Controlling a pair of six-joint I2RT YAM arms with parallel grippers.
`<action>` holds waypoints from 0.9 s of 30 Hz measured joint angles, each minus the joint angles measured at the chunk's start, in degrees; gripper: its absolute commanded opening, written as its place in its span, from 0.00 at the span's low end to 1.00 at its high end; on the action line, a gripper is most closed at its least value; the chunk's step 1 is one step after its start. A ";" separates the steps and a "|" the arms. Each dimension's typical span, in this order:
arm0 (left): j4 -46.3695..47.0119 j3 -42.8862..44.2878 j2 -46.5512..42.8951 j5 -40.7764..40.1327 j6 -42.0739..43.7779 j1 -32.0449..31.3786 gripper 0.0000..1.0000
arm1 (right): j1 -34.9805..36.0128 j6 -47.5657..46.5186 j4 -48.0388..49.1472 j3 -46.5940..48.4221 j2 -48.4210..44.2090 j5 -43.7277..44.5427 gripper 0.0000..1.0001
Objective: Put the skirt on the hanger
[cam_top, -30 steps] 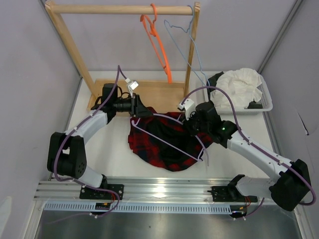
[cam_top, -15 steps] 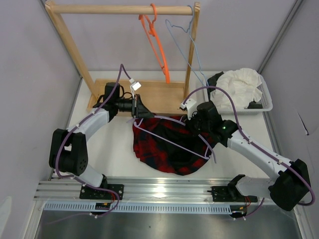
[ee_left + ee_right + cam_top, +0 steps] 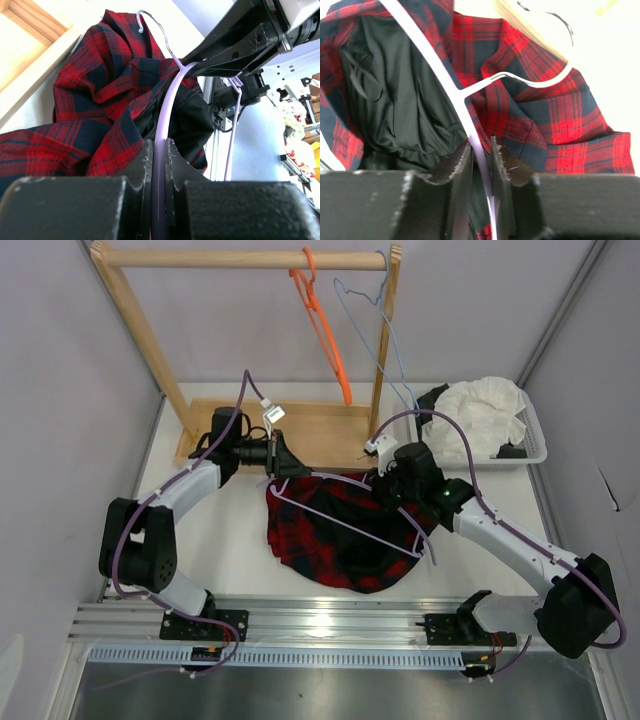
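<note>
Plaid cloth, soft and rumpled, red and black: one skirt [image 3: 340, 545] bunched mid-way across the bench [image 3: 220, 540], draped on one thin lavender wire hanger [image 3: 161, 135]. Left fingers [image 3: 277, 465] pinch its rod tight. Right fingers [image 3: 388, 492] straddle the rod, grip unclear. Two others, an orange hanger [image 3: 326, 332] and a pale blue hanger [image 3: 390, 340], hang from the far wooden rail [image 3: 200, 258].

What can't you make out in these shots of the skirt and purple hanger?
- Top view: right claw fingertips, hidden under its own wrist.
- Right wrist view: whether the fingers pinch the hanger or only flank it; gap too slight.
- Left wrist view: hanger's near end, hidden behind the left claw.
- All views: whether the skirt is threaded on; folds hide it.
</note>
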 measured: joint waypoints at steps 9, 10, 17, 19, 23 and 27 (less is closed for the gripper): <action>4.42 -1.79 0.52 -2.62 -1.22 -2.49 0.00 | -3.91 9.49 7.78 0.04 1.49 -8.13 0.51; 4.79 -1.86 0.61 -2.71 -1.27 -2.51 0.00 | -4.85 10.58 8.59 0.04 1.60 -9.77 0.51; 6.99 -2.10 0.66 -3.02 -2.19 -2.51 0.00 | -11.82 16.65 12.26 0.17 4.83 -20.33 0.54; 7.37 -2.19 0.66 -3.08 -2.27 -2.51 0.00 | -13.68 18.01 12.48 0.17 6.08 -22.45 0.54; 7.91 -2.19 0.66 -3.37 -2.56 -2.51 0.00 | -17.33 21.49 13.46 0.02 7.10 -27.56 0.59; 8.37 -2.19 0.66 -3.54 -2.67 -2.51 0.00 | -19.87 24.46 15.78 -0.09 7.17 -32.76 0.60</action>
